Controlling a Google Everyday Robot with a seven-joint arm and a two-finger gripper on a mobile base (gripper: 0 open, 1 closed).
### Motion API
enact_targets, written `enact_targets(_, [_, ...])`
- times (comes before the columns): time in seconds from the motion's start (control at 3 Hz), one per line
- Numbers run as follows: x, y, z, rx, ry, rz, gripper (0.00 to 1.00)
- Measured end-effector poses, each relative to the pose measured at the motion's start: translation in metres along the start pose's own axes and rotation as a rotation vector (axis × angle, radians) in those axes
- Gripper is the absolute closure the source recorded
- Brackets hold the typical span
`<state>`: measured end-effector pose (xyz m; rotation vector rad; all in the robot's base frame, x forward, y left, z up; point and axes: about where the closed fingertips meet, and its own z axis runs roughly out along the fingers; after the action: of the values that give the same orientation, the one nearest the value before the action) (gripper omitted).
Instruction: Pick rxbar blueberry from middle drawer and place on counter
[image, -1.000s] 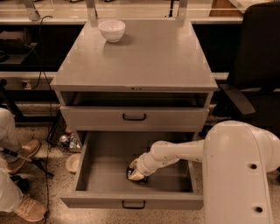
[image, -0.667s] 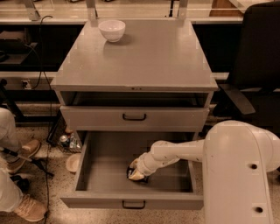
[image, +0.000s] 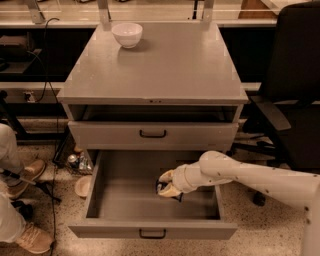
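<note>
Landmark: I take the middle drawer (image: 125, 202) as reference. It is pulled far out at the bottom of the grey cabinet, and its floor is visible.
Gripper: the gripper (image: 168, 190) is inside the middle drawer, raised off the floor, a little right of the drawer's middle. The white arm (image: 240, 172) comes in over the drawer's right wall.
Claw state: it is closed, gripping the small dark thing.
Task's thing: the rxbar blueberry (image: 160, 188) is, in my judgement, the small dark thing that shows in the gripper, off the drawer floor. It is held by the gripper.
Counter: the counter (image: 160, 65) is above the middle drawer and behind it. A white bowl (image: 127, 34) stands at its far left part.
Upper drawer front (image: 152, 134): closed, directly above the back of the middle drawer.
Change: compared with one second ago, the gripper and the dark thing are higher and a little further right. I see a lift.
Meaning: I judge that the lift is the step in hand. The bar is not yet out of the drawer, and the placing is not yet done.
Next move: I think the lift must first clear the upper drawer front and the counter edge, then go up to the counter.
</note>
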<state>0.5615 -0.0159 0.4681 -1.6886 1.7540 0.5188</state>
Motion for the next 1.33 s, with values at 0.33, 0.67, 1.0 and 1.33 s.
enact_targets(0.33, [-0.015, 0.0, -0.057, 0.056, -0.02, -0.031, 1.0])
enact_targets(0.67, [-0.024, 0.008, -0.116, 0.104, -0.027, -0.039, 1.0])
enact_targets(1.0, [-0.022, 0.008, -0.117, 0.107, -0.026, -0.036, 1.0])
enact_targets(1.33, [-0.021, 0.003, -0.145, 0.149, -0.025, -0.025, 1.0])
